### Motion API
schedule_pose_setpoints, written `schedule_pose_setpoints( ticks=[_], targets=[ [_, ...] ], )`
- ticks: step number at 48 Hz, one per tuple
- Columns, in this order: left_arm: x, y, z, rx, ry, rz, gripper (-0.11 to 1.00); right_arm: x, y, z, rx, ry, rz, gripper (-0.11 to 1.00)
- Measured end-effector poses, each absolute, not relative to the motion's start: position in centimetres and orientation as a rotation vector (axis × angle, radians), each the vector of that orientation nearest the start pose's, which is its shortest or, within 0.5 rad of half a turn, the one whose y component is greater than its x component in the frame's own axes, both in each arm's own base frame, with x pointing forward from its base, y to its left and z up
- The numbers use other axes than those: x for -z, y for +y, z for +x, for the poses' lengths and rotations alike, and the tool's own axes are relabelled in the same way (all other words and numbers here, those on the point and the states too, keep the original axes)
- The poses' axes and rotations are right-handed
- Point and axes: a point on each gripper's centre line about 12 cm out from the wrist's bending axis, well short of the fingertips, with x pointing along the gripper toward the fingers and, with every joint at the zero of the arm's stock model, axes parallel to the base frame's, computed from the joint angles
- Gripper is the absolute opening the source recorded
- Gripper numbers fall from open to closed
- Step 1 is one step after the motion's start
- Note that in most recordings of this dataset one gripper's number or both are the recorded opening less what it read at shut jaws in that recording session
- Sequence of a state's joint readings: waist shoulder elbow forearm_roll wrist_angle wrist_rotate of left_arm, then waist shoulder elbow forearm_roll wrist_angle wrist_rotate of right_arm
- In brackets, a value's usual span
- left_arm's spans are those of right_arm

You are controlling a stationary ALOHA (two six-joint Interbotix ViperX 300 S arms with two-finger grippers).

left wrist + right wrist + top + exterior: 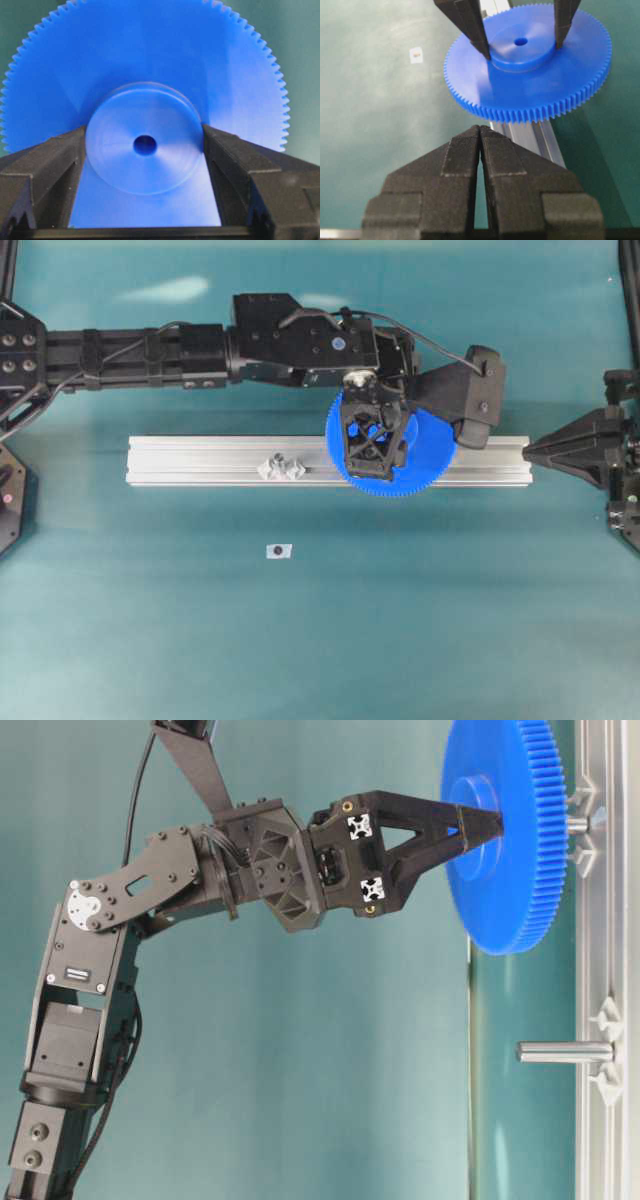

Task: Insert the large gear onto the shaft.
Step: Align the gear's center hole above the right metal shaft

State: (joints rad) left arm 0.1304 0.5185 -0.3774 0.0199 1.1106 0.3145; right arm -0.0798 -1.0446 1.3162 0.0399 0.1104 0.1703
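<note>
The large gear point(432, 466), a bright blue toothed disc, hangs flat just above the aluminium rail point(200, 460). My left gripper point(375, 453) comes down on it from above and is shut on its raised hub, one finger pressed against each side point(144, 129). At table level the gear point(500, 890) stands a little off the rail point(612, 920). The shaft point(577, 823) shows in that gap, in line with the hub and flanked by two clear lugs. The centre hole looks dark, so whether the shaft's tip is inside it cannot be told. My right gripper point(480, 128) is shut and empty, short of the gear point(530, 85).
A second peg point(565, 1052) with clear lugs stands further along the rail point(283, 466), left of the gear. A small white tag point(279, 551) lies on the teal table in front of the rail. The right arm point(575, 447) sits at the rail's right end.
</note>
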Motion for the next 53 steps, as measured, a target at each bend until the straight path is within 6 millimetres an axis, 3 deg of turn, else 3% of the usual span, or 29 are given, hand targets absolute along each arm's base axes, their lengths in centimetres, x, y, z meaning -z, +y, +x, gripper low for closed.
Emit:
schedule_pose_setpoints(
  ticks=[53],
  targets=[
    [-20.64,7.20,53.27,0.072,1.252,0.207,0.77,-20.49,-1.30,16.86,0.114,0.371,0.223,0.09]
  ],
)
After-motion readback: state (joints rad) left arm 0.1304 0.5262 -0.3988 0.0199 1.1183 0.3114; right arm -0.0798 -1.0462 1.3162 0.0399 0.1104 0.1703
